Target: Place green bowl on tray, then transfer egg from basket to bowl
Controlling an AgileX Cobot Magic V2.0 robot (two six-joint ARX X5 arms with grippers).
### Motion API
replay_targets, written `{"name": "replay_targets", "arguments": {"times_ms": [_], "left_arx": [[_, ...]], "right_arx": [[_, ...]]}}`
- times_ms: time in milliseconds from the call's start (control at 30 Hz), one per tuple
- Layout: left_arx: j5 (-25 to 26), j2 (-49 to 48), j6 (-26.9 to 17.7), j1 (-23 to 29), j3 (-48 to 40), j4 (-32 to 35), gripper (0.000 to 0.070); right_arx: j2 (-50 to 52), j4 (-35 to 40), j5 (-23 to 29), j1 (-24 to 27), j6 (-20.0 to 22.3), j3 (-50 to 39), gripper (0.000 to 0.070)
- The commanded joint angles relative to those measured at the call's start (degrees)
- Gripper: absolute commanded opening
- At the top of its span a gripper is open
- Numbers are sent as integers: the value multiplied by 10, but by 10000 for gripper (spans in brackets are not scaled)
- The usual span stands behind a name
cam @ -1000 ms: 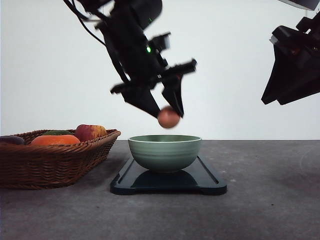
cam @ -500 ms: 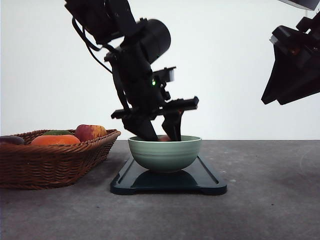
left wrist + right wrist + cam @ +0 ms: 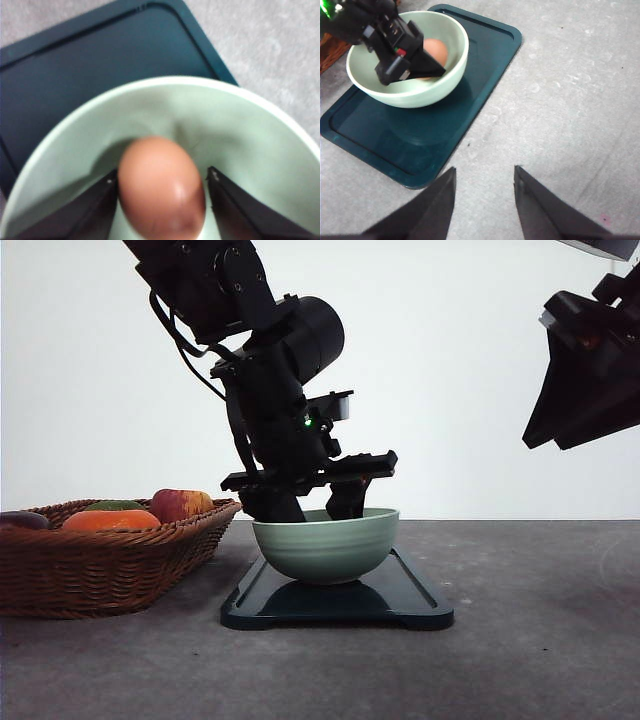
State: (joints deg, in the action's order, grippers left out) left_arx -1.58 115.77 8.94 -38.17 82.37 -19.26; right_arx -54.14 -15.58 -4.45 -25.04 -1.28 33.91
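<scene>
The green bowl [image 3: 325,550] rests on the dark tray [image 3: 400,605], tipped a little with its left rim lower. My left gripper [image 3: 312,505] reaches down into the bowl, so the egg is hidden in the front view. In the left wrist view the brownish-pink egg [image 3: 161,187] sits low inside the bowl [image 3: 250,135] with the dark fingers opening around it. From the right wrist view the egg [image 3: 436,50] shows in the bowl [image 3: 420,92] beside the left gripper. My right gripper [image 3: 482,200] hangs open, high at the right [image 3: 585,370], holding nothing.
The wicker basket [image 3: 100,570] stands left of the tray and holds a red-yellow apple [image 3: 180,504], an orange fruit [image 3: 110,521] and darker items. Bare grey tabletop [image 3: 540,640] stretches right of and in front of the tray.
My left gripper has come down with the egg from above the bowl into it. The bowl has tipped slightly, left rim down. The right arm has stayed still.
</scene>
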Motion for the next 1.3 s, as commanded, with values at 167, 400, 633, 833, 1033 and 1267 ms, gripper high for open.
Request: {"name": "replay_targets", "arguments": {"times_ms": [167, 400, 633, 833, 1033, 1267], "left_arx": [[-2, 10, -6, -3, 60, -61, 394], [-2, 10, -6, -3, 153, -158, 394], [-2, -20, -26, 13, 226, -269, 391], [-1, -102, -50, 35, 205, -296, 391], [0, -196, -53, 68, 131, -274, 391], [1, -326, -50, 99, -44, -198, 391]], "right_arx": [[-4, 6, 0, -3, 0, 2, 225], [-4, 6, 0, -3, 0, 2, 226], [-4, 6, 0, -3, 0, 2, 226], [-4, 6, 0, -3, 0, 2, 225], [-4, 6, 0, -3, 0, 2, 226], [-4, 6, 0, -3, 0, 2, 225]]}}
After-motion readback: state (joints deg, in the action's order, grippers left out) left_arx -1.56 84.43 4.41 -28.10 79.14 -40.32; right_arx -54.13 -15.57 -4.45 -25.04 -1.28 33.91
